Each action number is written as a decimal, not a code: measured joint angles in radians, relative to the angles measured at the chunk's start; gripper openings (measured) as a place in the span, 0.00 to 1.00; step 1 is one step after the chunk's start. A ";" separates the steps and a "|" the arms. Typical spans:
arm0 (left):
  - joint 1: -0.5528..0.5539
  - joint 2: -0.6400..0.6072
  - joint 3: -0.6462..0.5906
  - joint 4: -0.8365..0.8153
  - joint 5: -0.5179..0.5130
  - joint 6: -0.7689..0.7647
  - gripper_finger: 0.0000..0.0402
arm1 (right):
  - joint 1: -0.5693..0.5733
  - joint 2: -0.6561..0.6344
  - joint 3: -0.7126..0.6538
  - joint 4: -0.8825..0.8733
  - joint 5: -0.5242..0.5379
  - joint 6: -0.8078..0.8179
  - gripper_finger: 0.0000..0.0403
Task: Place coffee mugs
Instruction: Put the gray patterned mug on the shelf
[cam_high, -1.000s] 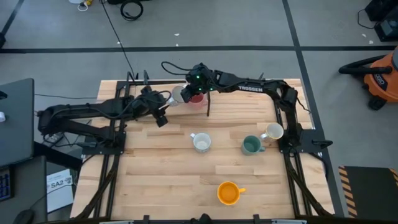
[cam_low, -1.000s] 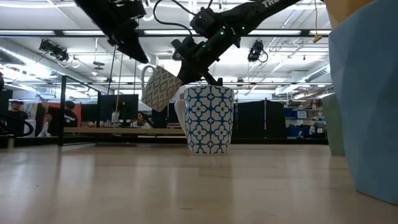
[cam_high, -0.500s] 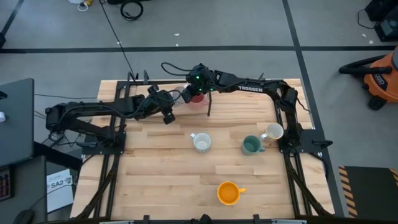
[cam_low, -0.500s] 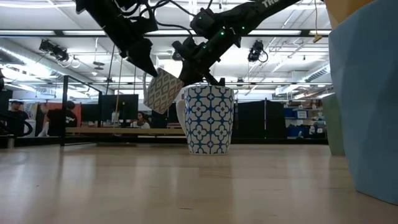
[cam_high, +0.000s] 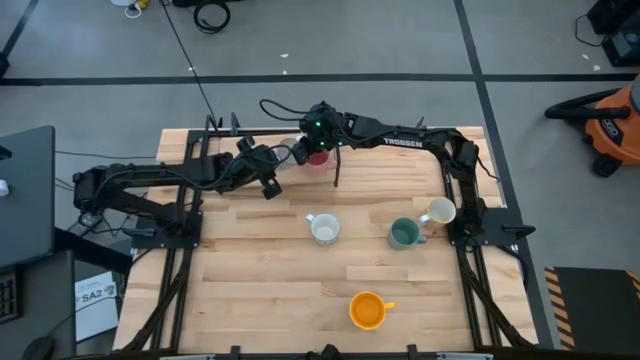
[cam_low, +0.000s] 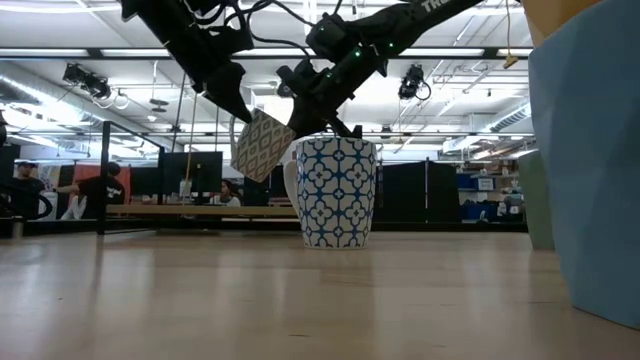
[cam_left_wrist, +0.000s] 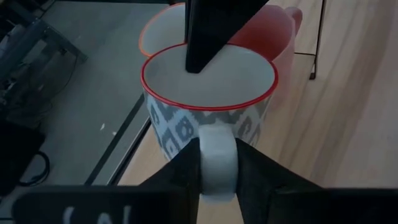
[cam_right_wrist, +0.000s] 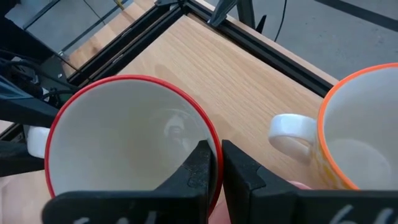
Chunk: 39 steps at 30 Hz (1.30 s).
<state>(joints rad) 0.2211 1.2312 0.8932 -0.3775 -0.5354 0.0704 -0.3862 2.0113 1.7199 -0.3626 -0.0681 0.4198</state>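
Observation:
A grey-and-white patterned coffee mug with a red rim (cam_left_wrist: 208, 118) hangs tilted above the table's far edge (cam_low: 262, 145), between both grippers. My left gripper (cam_left_wrist: 217, 180) is shut on its white handle. My right gripper (cam_right_wrist: 217, 165) is shut on its rim. Right behind it stand a pink mug (cam_high: 318, 158) and an orange-rimmed mug (cam_right_wrist: 364, 130). On the table stand a white mug (cam_high: 324, 229), a dark green one (cam_high: 403, 234), a cream one (cam_high: 438, 211) and an orange one (cam_high: 367, 309). My left gripper pinches the mug's white handle (cam_left_wrist: 217, 149) between its two fingers, slanting down from the table's left. The mug is lifted clear and tilted. My right gripper holds the red rim (cam_right_wrist: 214, 146) on the side away from the handle, one finger (cam_left_wrist: 205, 37) inside the mug and one outside, slanting down from the right.
A blue-and-white patterned mug (cam_low: 337, 190) stands on the wood in the low view, and a large light blue mug (cam_low: 590, 160) sits close to that camera. The black frame rail (cam_right_wrist: 249, 43) runs along the far edge. Bare wood lies at the near left.
My left gripper moved a short way toward the table's right and closed on the handle of the patterned mug, which my right gripper already held by the rim. Over the last half second both arms and the mug kept still.

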 joint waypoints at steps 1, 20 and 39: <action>0.000 0.000 0.000 0.000 0.000 0.000 0.19 | 0.000 0.000 0.000 0.000 0.000 0.000 0.08; 0.000 0.000 0.000 -0.005 0.001 -0.058 0.19 | 0.000 0.000 -0.001 0.013 -0.005 -0.002 0.10; 0.001 0.001 -0.002 -0.096 0.004 -0.199 0.19 | -0.011 -0.019 -0.001 0.079 -0.042 -0.030 0.32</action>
<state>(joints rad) 0.2218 1.2324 0.8913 -0.4737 -0.5316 -0.1282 -0.3974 1.9924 1.7187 -0.2836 -0.1104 0.3896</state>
